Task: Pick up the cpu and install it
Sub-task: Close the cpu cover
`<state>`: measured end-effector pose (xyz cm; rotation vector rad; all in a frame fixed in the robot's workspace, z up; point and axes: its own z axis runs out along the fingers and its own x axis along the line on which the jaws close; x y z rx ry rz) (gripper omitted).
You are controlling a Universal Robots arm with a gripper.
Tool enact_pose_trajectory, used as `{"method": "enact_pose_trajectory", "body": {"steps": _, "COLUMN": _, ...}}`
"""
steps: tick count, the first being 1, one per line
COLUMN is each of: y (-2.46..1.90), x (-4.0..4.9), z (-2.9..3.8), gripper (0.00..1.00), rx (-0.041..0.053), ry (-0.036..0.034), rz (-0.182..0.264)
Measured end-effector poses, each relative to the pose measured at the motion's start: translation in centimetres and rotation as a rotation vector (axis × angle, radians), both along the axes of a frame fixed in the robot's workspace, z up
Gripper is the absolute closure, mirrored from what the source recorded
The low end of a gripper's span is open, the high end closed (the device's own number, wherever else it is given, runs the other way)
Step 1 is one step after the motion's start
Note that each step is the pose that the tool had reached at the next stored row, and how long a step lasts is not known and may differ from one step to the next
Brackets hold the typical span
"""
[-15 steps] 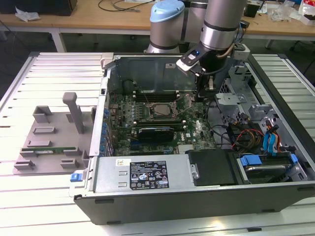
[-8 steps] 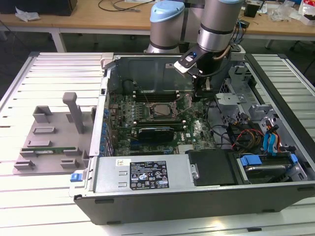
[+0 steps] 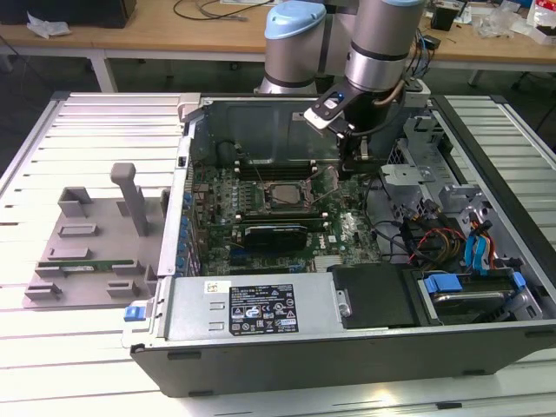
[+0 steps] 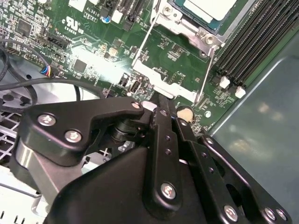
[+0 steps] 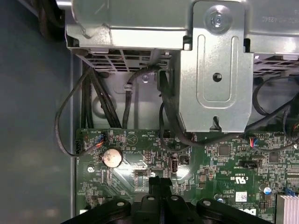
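The cpu (image 3: 282,195) is a silver-grey square lying in its socket in the middle of the green motherboard (image 3: 221,204), inside the open computer case. In the second wrist view the cpu (image 4: 205,7) sits within the metal socket frame, with thin wire levers beside it. My gripper (image 3: 351,168) hangs inside the case, off to the exterior view's right of the socket and apart from the cpu. Its black fingers (image 4: 163,135) are pressed together with nothing between them. In the first wrist view the gripper (image 5: 160,180) hovers just above the board.
A long black card (image 3: 274,233) lies in front of the socket. Memory slots (image 4: 252,51) run beside it. A coin battery (image 5: 112,157), black cables (image 5: 93,93) and a metal bracket (image 5: 217,70) lie near the gripper. A grey tray (image 3: 78,234) holds a green memory stick (image 3: 87,263).
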<state>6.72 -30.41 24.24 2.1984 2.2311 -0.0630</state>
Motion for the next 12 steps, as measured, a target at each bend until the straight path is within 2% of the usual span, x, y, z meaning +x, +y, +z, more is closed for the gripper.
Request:
{"method": "enact_pose_trajectory", "body": {"steps": 10, "y": 0.0, "x": -1.05, "z": 0.0, "gripper": 0.89, "rx": 0.0, "ry": 0.0, "rz": 0.0}}
{"method": "enact_pose_trajectory", "body": {"steps": 12, "y": 0.0, "x": -1.54, "z": 0.0, "gripper": 0.89, "rx": 0.0, "ry": -0.0001, "rz": 0.0}}
